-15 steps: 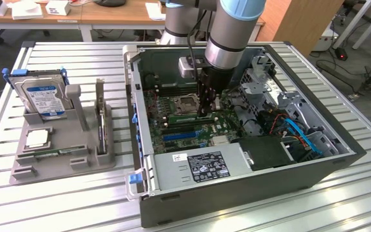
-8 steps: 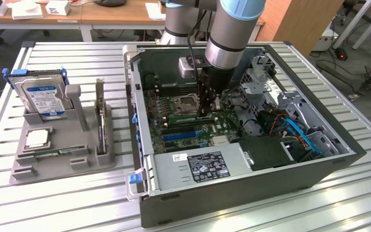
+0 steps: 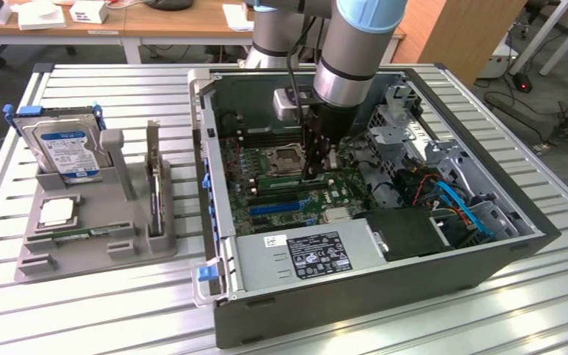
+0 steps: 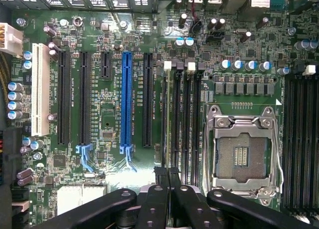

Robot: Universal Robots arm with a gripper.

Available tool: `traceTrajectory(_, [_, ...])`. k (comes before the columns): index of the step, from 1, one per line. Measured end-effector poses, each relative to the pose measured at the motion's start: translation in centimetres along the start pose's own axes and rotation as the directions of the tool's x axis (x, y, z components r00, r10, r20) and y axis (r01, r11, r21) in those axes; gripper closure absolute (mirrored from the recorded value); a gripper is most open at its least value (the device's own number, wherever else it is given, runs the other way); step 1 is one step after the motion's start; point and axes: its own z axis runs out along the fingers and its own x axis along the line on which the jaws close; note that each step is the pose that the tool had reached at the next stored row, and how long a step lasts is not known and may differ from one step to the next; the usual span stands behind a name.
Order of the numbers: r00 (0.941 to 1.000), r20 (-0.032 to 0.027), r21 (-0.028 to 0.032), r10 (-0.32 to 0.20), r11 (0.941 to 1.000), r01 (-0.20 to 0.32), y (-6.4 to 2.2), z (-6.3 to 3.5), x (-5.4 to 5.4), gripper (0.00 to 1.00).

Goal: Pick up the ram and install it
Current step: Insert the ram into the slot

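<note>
- One gripper (image 3: 313,174) (image 4: 168,172), on the arm (image 3: 348,52), hangs inside the open case (image 3: 363,303). Its fingertips (image 4: 160,178) are drawn together with only a hairline seam between them. Whether anything thin is pinched there cannot be told.
- Four memory slots (image 4: 182,124) lie below the fingertips, side by side and running lengthwise.
- One CPU socket (image 4: 242,149), metal-framed, sits just beside those slots.
- One further slot bank (image 4: 299,139) sits on the socket's far side.
- One blue slot (image 4: 125,97) stands among black card slots, with a white slot (image 4: 40,89) at the row's end.
- One motherboard (image 3: 264,174), green, carries all of the above.
- One power supply (image 3: 304,255), silver with a black label, sits at the case's near edge, next to blue cables (image 3: 461,203).
- One holder (image 3: 97,255), grey, stands on the slatted table (image 3: 86,310), to the exterior view's left of the case.
- One ram (image 3: 95,233), a thin green strip, lies in the holder's front groove, well apart from the gripper.
- One hard drive (image 3: 64,148), blue-labelled, leans upright at the holder's back.
- One card (image 3: 153,177) stands on edge along the holder's case-facing side.
- One chip (image 3: 57,213), square, lies flat between the hard drive and the ram.
</note>
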Motion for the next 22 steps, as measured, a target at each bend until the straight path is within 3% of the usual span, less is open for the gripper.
traceTrajectory(13, [1.0000, 0.0000, 0.0000, 0.000, 1.0000, 0.000, -0.01, 0.20, 0.00, 0.89])
traceTrajectory(16, [1.0000, 0.0000, 0.0000, 0.000, 1.0000, 0.000, -0.01, 0.20, 0.00, 0.76])
traceTrajectory(22, [1.0000, -0.0001, 0.0000, 0.000, 1.0000, 0.000, -0.01, 0.13, 0.00, 0.76])
